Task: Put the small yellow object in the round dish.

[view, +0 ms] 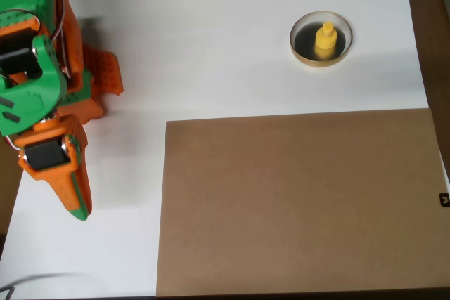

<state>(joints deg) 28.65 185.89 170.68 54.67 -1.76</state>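
Small yellow object (324, 40) is sitting upright inside the round dish (302, 50), far right. My gripper (74, 198) is resting far left, fingers closed, holding nothing.

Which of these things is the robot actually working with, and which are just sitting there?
Part of the job:
yellow piece, already standing in the dish
round dish
gripper, off at the left

Just there:
brown board
white table

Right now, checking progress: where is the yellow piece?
In the overhead view, the yellow piece stands inside the dish, upper right on the white table, above the brown board.
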